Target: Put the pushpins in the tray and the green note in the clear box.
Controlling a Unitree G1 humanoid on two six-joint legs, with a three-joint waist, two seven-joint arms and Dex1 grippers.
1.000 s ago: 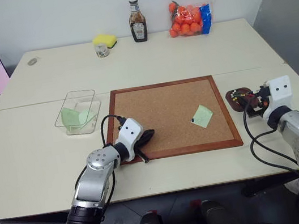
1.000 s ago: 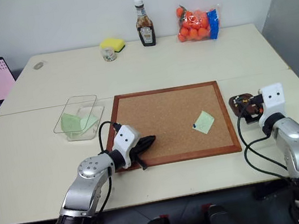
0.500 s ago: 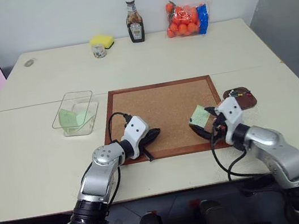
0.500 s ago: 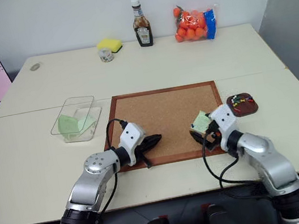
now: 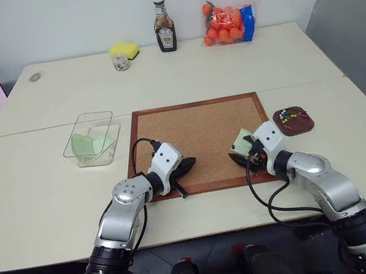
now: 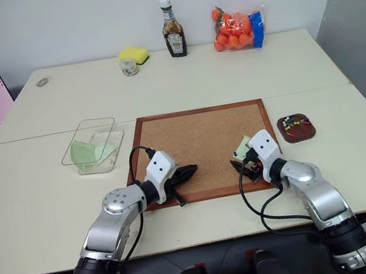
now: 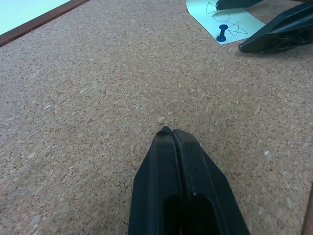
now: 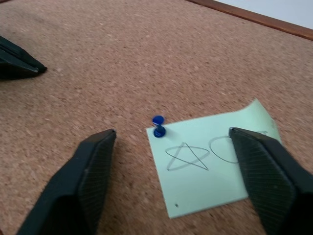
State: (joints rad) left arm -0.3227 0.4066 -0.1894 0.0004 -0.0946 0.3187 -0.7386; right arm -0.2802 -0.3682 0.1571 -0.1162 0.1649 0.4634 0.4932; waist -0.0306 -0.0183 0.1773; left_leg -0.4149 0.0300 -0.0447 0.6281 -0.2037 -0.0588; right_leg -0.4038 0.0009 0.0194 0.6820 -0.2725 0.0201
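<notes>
Since a second earlier, the right arm had swung in from beside the tray (image 5: 293, 120) to the corkboard's (image 5: 196, 131) near right corner, while the left arm had stayed put. Both tables (image 5: 159, 78) lay pushed together, with the corkboard near the front edge between the two arms.

Bent at the elbow, the left arm reached forward and to the right, with the left gripper (image 5: 186, 165) low over the board's near left part; its fingers (image 7: 176, 147) were pressed together and held nothing. The right arm angled forward and to the left, mirroring it. The right gripper (image 8: 171, 142) hung low over the green note (image 8: 215, 156), its fingers (image 8: 93, 156) spread wide to either side of the blue pushpin (image 8: 158, 125) and gripping nothing.

That pin stood at the note's corner on the cork. The note bore a pencilled star and a loop.

The clear box (image 5: 92, 138) sat on the table left of the board, with mint-green paper (image 5: 86, 145) inside. The tray sat right of the board with several coloured pins in it.
</notes>
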